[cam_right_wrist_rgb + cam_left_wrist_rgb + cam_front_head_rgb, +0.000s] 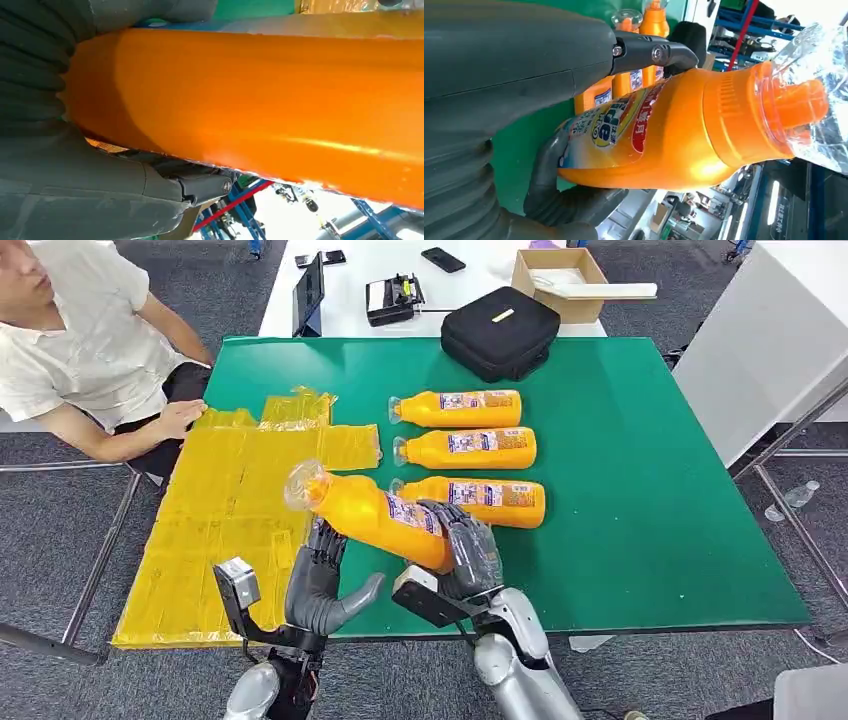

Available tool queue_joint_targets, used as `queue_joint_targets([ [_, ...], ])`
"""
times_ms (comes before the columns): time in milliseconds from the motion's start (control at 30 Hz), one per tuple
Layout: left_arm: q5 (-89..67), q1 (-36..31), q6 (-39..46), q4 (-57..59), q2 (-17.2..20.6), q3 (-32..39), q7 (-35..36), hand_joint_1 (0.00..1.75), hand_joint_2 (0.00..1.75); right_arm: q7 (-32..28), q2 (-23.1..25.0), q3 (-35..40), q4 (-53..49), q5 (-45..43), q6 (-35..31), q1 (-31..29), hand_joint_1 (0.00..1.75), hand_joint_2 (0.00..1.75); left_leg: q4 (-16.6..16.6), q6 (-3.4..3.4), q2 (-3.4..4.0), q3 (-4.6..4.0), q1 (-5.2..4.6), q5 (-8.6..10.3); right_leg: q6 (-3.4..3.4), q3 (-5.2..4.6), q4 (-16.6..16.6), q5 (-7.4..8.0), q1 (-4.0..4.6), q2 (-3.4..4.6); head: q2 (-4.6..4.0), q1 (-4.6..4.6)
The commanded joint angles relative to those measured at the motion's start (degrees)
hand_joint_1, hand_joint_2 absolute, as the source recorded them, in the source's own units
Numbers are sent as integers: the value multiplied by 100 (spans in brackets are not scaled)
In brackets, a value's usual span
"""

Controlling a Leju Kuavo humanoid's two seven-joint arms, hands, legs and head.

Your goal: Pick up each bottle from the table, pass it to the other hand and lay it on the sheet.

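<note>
My right hand gripped the lower body of an orange bottle, fingers wrapped over its label, and held it in the air above the near edge of the green surface. The bottle was tilted, its clear-capped neck pointing up and away toward the yellow sheet. My left hand sat just beside that bottle on the sheet's side, fingers raised near its underside and thumb spread away; in my left wrist view the hand was open beside the bottle, its thumb clear of it. My right wrist view showed the bottle's smooth orange wall pressed close against my palm.

Beyond the held bottle, three more orange bottles lay on their sides in a row on the surface, caps toward the sheet. Farther behind them stood a black case. A person's hand rested at the sheet's far corner.
</note>
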Motion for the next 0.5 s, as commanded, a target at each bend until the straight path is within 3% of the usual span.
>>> queue_joint_targets([
  [33,-50,-433,75,518,-277,22,22,0,175,326,-66,602,492,611,-76,-366,175,175,3,2,10,24,4,-10,-23,27,-3,-7,9,-1,0,-2],
  [500,494,-618,139,670,-317,119,68,0,175,200,-52,819,481,395,-9,-341,175,175,0,3,3,12,1,-3,-13,14,-3,-4,4,-7,0,0],
])
